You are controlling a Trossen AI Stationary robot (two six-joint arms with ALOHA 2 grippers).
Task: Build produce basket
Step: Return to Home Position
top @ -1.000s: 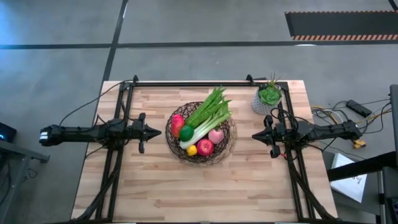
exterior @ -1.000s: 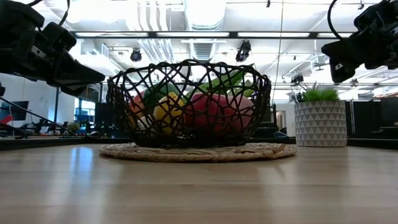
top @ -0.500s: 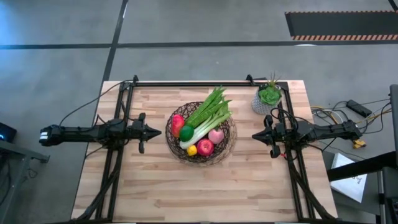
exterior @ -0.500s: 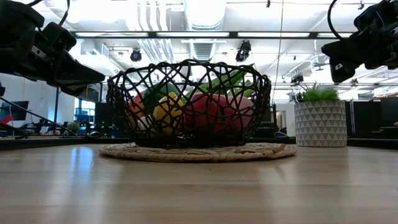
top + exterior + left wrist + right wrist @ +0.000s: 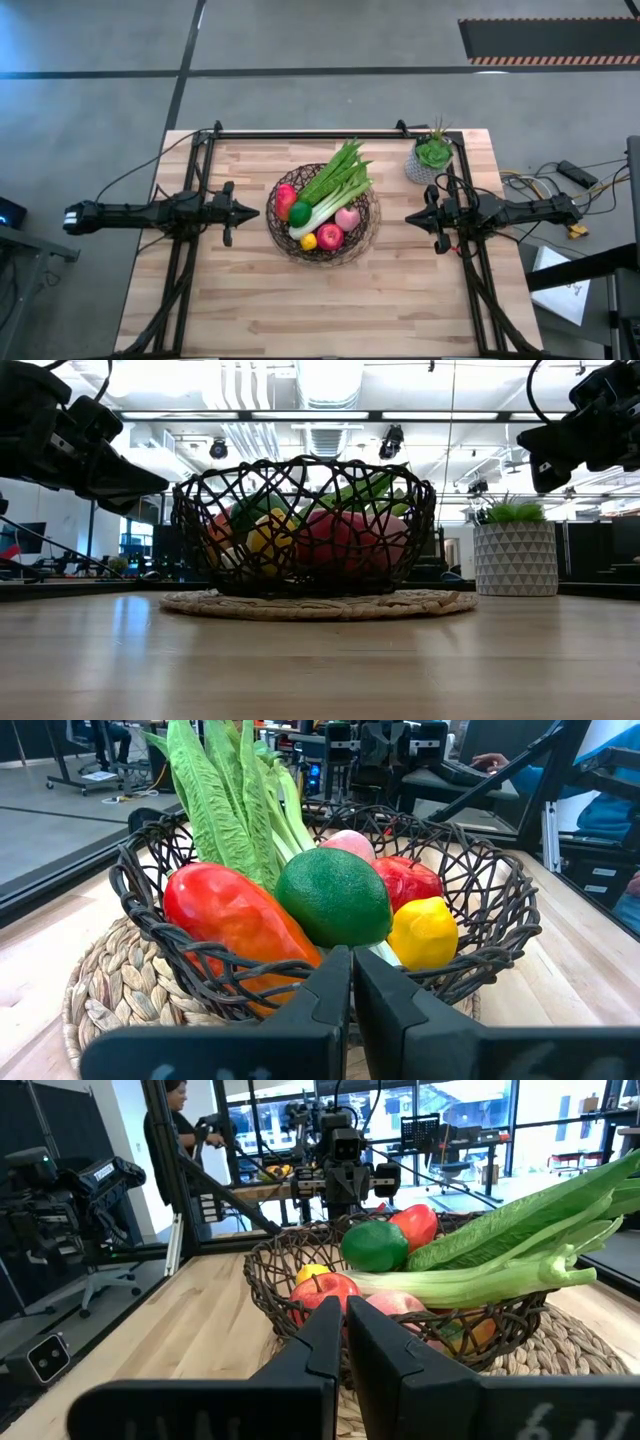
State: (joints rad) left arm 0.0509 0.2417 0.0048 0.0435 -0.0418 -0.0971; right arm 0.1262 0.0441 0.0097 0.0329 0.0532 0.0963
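Observation:
The dark wire basket stands on its pale woven base in the middle of the table. In it lie the produce: a celery stalk, a long green leafy vegetable, a red-orange fruit, a lime, a lemon, a red apple and a pink fruit. My left gripper hovers shut just left of the basket, above the table. My right gripper hovers shut to the basket's right. Neither touches anything.
A small grey pot with a green plant stands at the far right of the table, close to my right arm. A dark metal frame runs along the table's far edge and down both sides. People and desks show in the room beyond.

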